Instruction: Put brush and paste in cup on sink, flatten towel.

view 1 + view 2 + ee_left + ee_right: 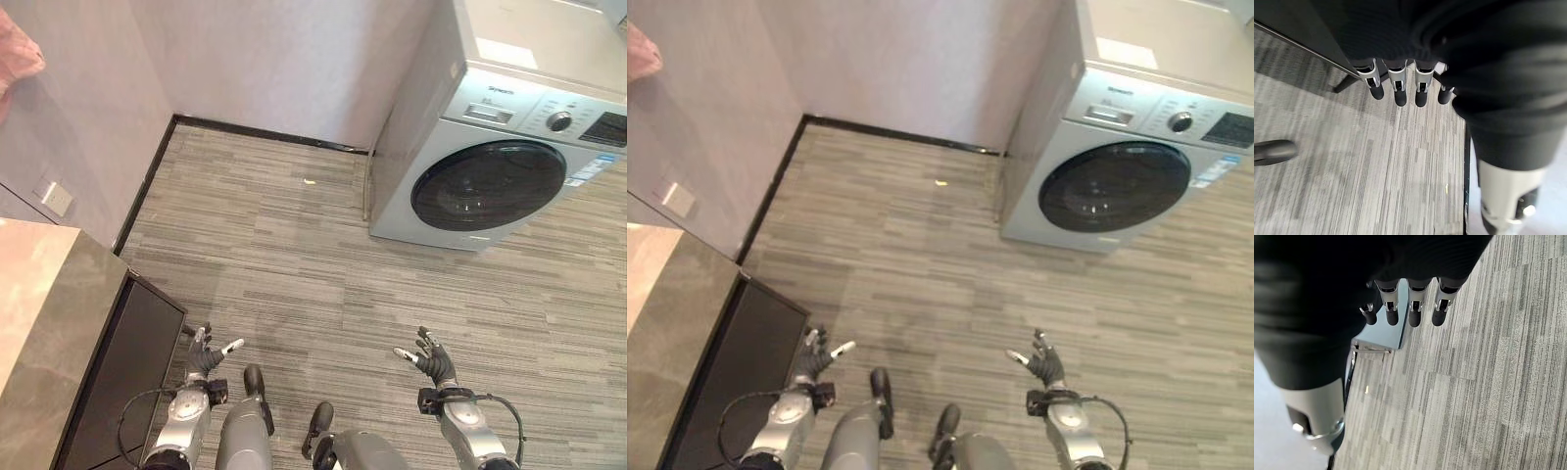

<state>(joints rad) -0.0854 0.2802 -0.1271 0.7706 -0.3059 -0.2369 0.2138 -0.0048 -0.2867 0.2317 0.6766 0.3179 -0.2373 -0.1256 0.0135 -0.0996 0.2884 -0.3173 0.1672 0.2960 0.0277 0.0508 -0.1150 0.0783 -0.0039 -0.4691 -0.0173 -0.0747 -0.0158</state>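
A pink cloth [18, 61], perhaps the towel, hangs at the upper left edge against the wall. A stone counter top [44, 323] runs along my left side, above a dark cabinet front [127, 362]. My left hand [204, 357] hovers low over the carpet beside that cabinet, fingers [1396, 88] straight and holding nothing. My right hand [431, 359] hovers over the carpet at the lower right, its fingers [1413, 308] also straight and empty.
A silver washing machine [500, 147] with a dark round door stands at the right against the back wall. Grey striped carpet [294, 274] covers the floor between it and the counter. A small pale scrap [310, 181] lies near the back wall.
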